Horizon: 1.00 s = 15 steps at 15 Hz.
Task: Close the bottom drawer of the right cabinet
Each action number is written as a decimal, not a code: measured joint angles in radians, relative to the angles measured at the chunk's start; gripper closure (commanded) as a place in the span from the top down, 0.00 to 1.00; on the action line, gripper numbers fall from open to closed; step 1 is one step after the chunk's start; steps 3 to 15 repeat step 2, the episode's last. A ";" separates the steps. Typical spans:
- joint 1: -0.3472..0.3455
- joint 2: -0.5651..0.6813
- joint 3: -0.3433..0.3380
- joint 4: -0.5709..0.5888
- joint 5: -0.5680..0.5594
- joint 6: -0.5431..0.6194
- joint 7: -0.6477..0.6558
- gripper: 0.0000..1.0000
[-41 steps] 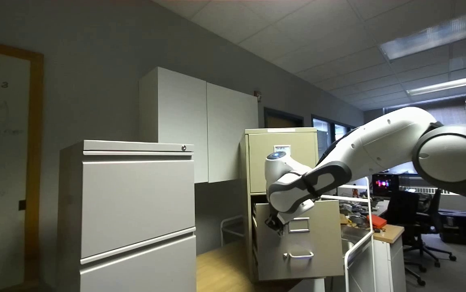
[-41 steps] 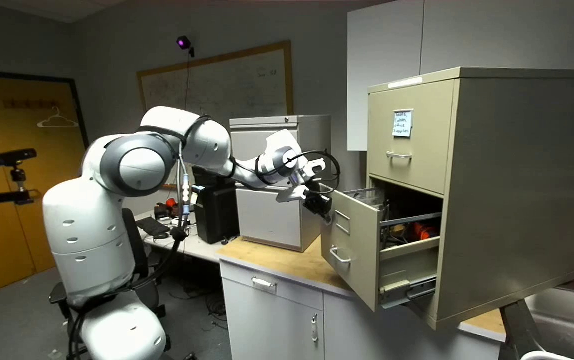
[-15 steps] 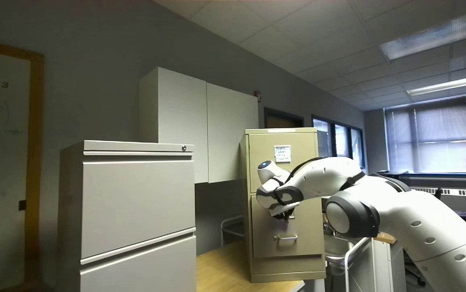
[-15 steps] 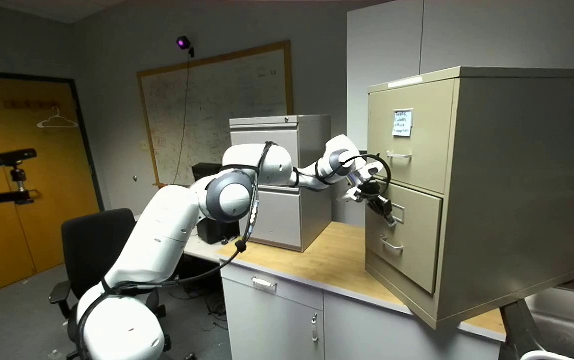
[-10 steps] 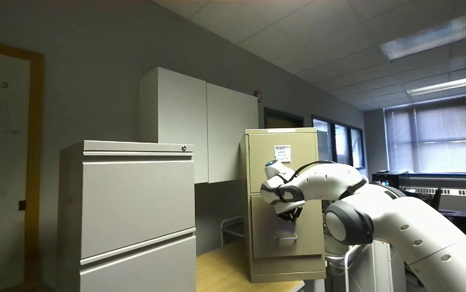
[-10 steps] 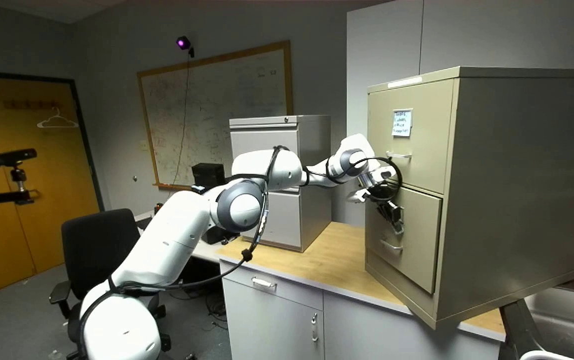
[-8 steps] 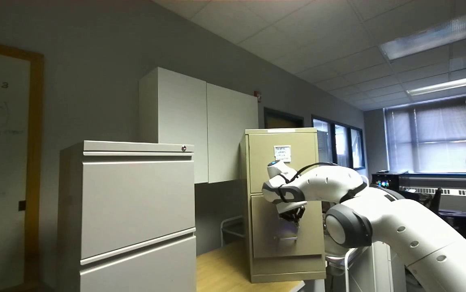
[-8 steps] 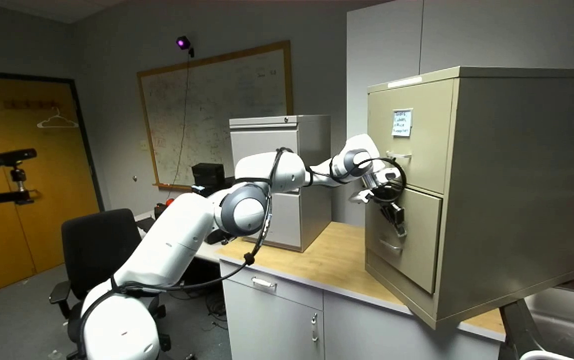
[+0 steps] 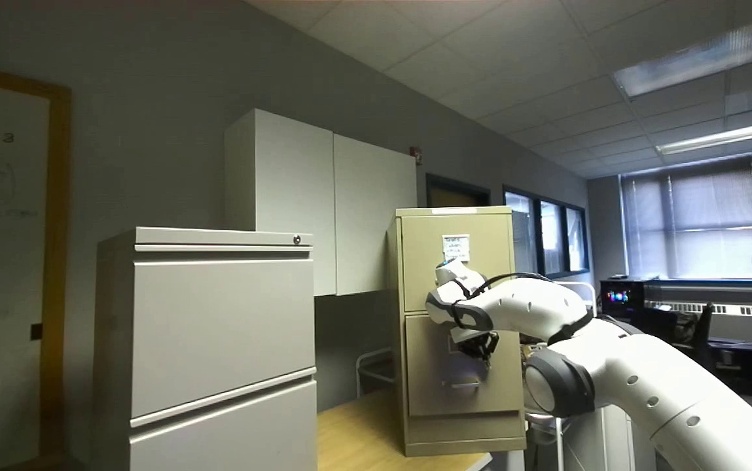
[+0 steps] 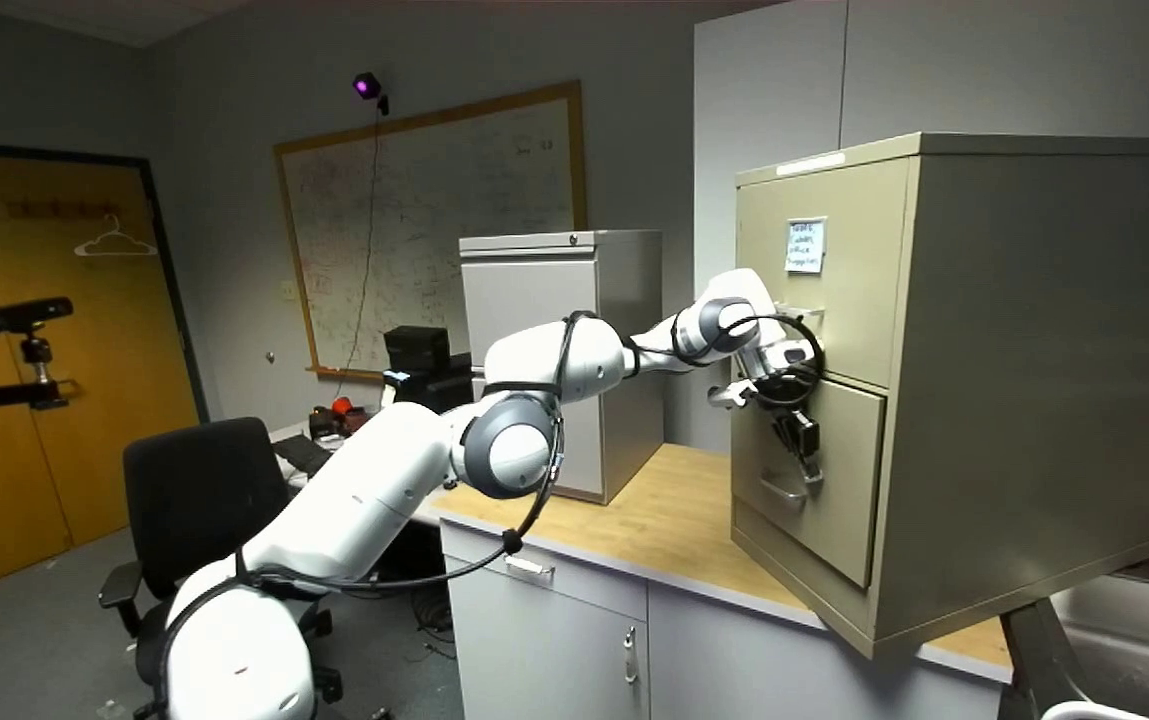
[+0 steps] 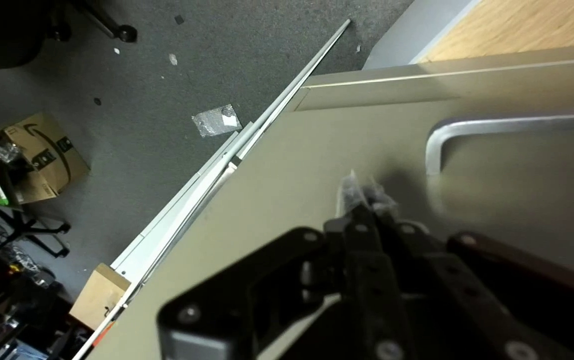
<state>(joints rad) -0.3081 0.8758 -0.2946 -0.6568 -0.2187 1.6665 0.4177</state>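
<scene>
The right cabinet is tall and beige; it shows in both exterior views (image 9: 423, 281) (image 10: 1024, 380). Its bottom drawer (image 9: 429, 366) is pushed in and looks flush or nearly flush with the frame in an exterior view (image 10: 852, 470). The drawer front fills much of the wrist view (image 11: 287, 165), with its silver handle (image 11: 511, 122) at the right. My gripper (image 11: 364, 195) is shut with nothing between its fingers. In an exterior view my gripper (image 10: 810, 470) is at the drawer front, beside and above the handle (image 10: 782, 490). I cannot tell whether the fingertips touch it.
A pale-grey cabinet (image 9: 222, 333) stands beside the beige one on a wooden counter (image 10: 674, 505). White wall cupboards (image 9: 294, 203) hang behind. A sink (image 10: 1124, 640) lies beyond the beige cabinet. A black chair (image 10: 199, 490) stands behind the arm. A white rail (image 11: 267, 120) runs past the drawer's edge.
The bottom drawer stood well open 2.7 s ago and was pushed in by 1.0 s ago. Since then my gripper has moved sideways and slightly down along its front, nearer the handle's height.
</scene>
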 measured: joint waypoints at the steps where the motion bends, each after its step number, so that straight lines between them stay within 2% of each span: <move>1: -0.002 0.008 0.000 0.014 0.000 -0.008 0.001 0.00; 15: -0.003 0.015 0.000 0.028 0.000 -0.018 0.002 0.00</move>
